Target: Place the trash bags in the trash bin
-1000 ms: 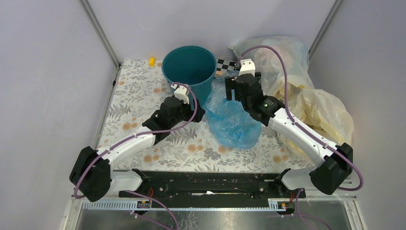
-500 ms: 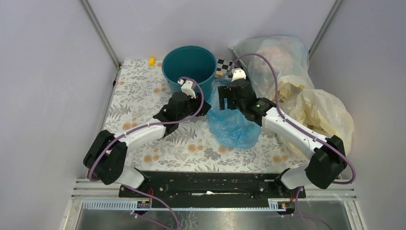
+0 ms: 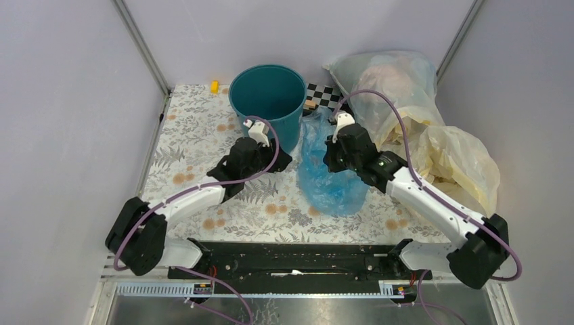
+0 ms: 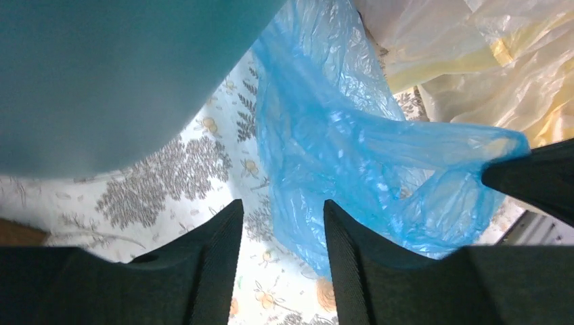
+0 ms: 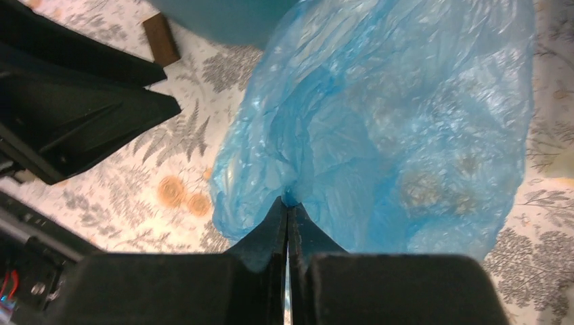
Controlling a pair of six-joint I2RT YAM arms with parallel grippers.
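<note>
While the thin, crinkly, translucent blue plastic bag (image 3: pixel 329 177) lies on the floral-patterned table (image 3: pixel 189 128) just beside the round teal-blue plastic bin (image 3: pixel 267 95), the right gripper (image 5: pixel 287 205) has its fingers pinched flat together on a fold of that film. Low between bin and bag, the left gripper (image 4: pixel 283 206) hovers with its fingers a narrow gap apart and nothing between them.

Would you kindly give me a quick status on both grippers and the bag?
Right gripper jaws shut on blue trash bag. Left gripper jaws apart, empty, beside teal trash bin. Bag on table, outside bin. Left gripper crowds bin's near side.
</note>
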